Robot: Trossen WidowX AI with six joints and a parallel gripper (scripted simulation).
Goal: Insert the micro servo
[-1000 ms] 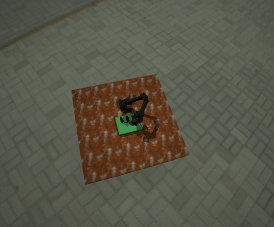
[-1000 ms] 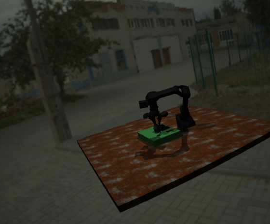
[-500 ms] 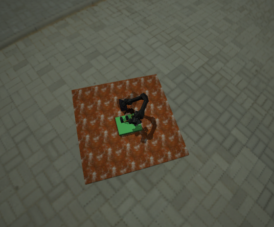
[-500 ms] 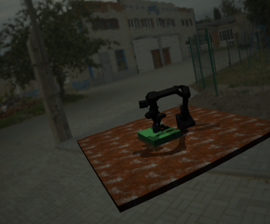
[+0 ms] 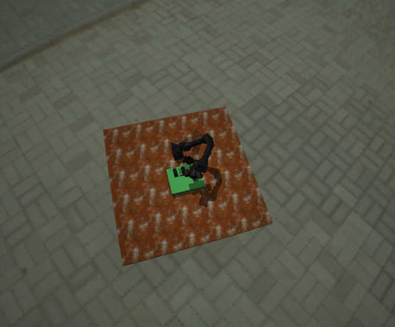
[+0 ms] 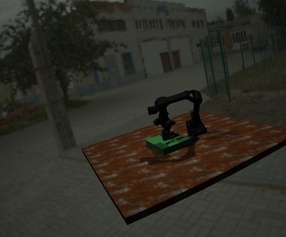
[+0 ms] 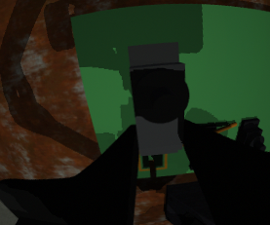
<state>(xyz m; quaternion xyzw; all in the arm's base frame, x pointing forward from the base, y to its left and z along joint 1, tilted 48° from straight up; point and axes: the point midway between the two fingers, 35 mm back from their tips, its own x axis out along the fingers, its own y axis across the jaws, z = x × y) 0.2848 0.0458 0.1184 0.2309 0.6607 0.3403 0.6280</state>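
Grey paving spreads under a square rust-brown board flecked with white; in the exterior view a pale pole and a tree stand at far left, a pale building behind, and a green fence at far right.

Left to right on the board, exterior view: the green deck lies near the board's middle, and the gripper hangs straight down onto its far part. The black arm arches over from there to its base, which stands just right of the deck and behind it. Their shadow falls on the board in front of the deck.

Top view: the deck appears as a green slab, with the gripper over its far right corner and dark slots just to its left; finer detail is too small to tell.

Wrist view: the two dark fingers rise from the lower edge and are clenched on the micro servo, a grey block with a dark round body, held between them over the green deck. An orange-outlined pocket shows just beneath the servo at the deck's near edge. Whether the servo has entered the pocket cannot be told. A second dark part sits at right on the deck.
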